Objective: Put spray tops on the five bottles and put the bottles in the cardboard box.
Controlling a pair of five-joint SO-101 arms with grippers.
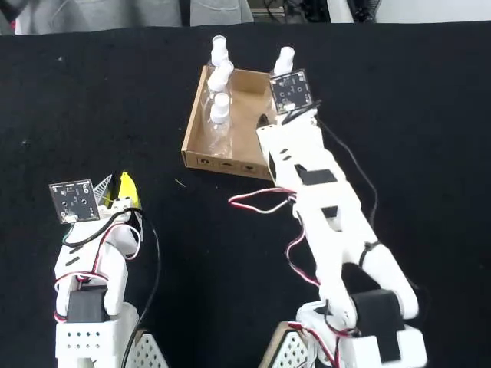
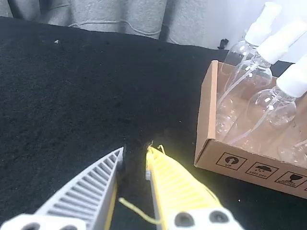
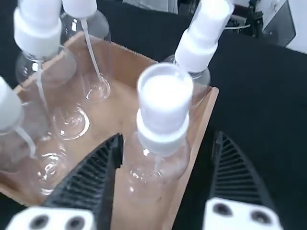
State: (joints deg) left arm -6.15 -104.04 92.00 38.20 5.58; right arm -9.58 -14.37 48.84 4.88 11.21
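The cardboard box [image 1: 196,126] sits at the table's far middle. Three clear bottles with white spray tops stand along its left side [image 1: 220,115] [image 2: 268,103]. A fourth capped bottle [image 3: 163,115] stands by the box's right wall, between the fingers of my right gripper [image 3: 168,138]. That gripper is open, and its fingers are spread wider than the bottle. In the high view the gripper [image 1: 268,119] hangs over the box's right side. A fifth capped bottle [image 1: 285,60] [image 3: 199,45] stands at the box's far right corner. My left gripper [image 2: 134,155] [image 1: 119,188] is near the table's left front, slightly open and empty.
Black cloth [image 1: 399,115] covers the whole table. Red and white cables [image 1: 261,201] loop out from the right arm in front of the box. Grey fabric [image 2: 120,14] hangs past the far edge.
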